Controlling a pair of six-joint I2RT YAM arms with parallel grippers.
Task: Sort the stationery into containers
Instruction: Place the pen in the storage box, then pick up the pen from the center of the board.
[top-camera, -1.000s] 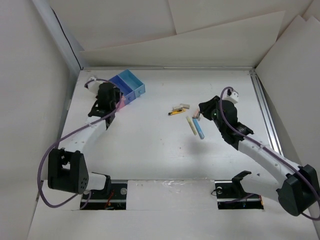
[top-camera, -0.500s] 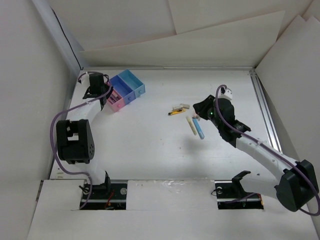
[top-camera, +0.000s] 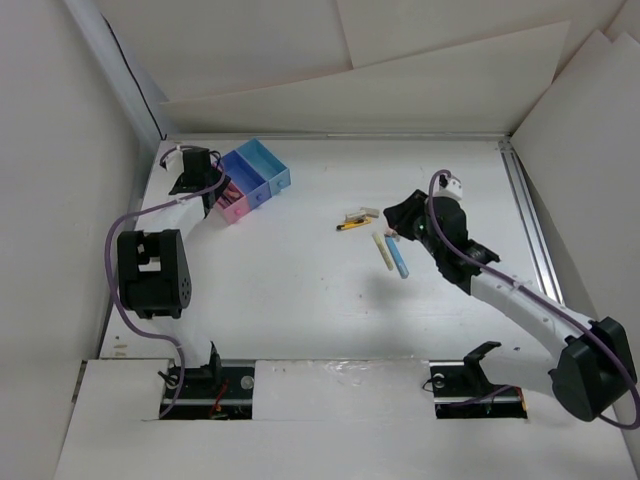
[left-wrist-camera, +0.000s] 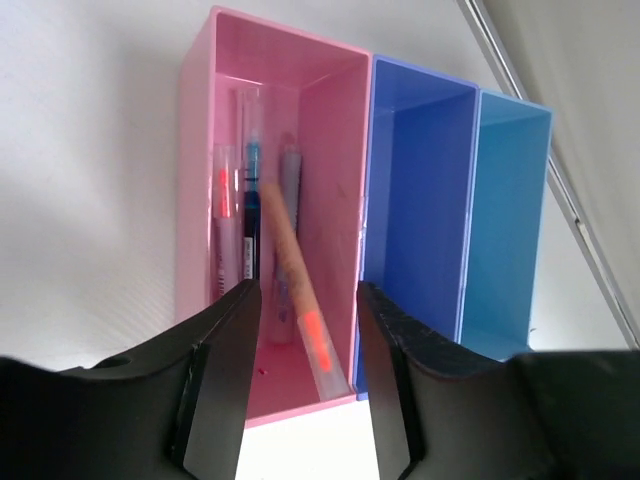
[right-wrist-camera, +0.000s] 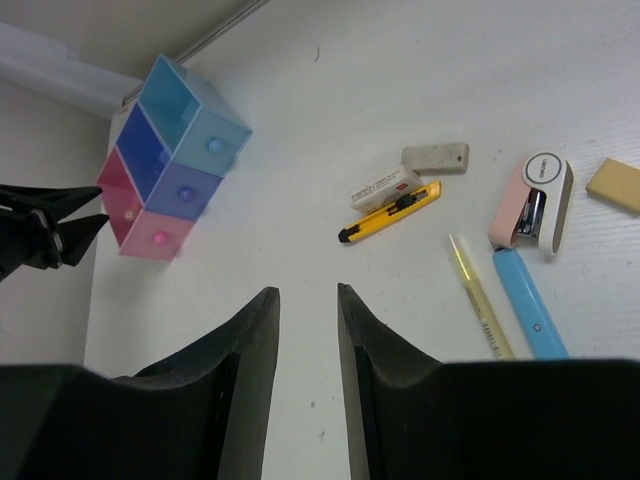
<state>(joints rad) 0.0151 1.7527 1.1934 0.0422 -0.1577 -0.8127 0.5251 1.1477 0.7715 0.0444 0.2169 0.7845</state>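
Note:
The three joined boxes stand at the far left: pink, purple-blue, light blue. The pink box holds several pens, among them an orange-tipped one lying slantwise. My left gripper is open and empty just beside the pink box's near end. My right gripper is open and empty above the table, near a pale-yellow stick and a light-blue stick. A beige eraser and another lie nearby.
A yellow box cutter, a small white eraser box and a pink-and-white stapler lie among the loose items mid-table. A metal rail runs along the right side. White walls close in the far and left sides.
My left gripper has come down at the boxes' left side. My right gripper has shifted slightly left. The loose items have not moved.

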